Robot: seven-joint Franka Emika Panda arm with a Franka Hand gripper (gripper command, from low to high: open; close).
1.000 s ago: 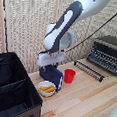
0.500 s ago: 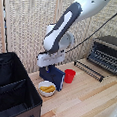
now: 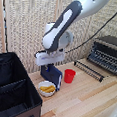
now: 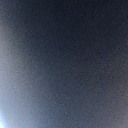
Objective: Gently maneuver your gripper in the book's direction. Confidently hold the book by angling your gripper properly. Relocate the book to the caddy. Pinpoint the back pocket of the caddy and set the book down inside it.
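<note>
The dark navy book [image 3: 51, 76] stands upright on the wooden table, behind a white bowl and beside a red cup. My gripper [image 3: 47, 67] is straight above it, with its fingers down over the book's top edge and closed on it. The wrist view is filled by the book's blurred navy cover [image 4: 64, 64], very close to the lens. The black fabric caddy [image 3: 6, 103] sits at the exterior view's left, and its divider [image 3: 10, 87] splits it into a back and a front pocket. Both pockets look empty.
A white bowl with yellow food [image 3: 47, 88] sits just in front of the book. A small red cup [image 3: 69, 75] stands to the book's right. A toaster oven [image 3: 108, 53] and a dark wire rack [image 3: 91, 71] are at the right. A slatted screen closes the back.
</note>
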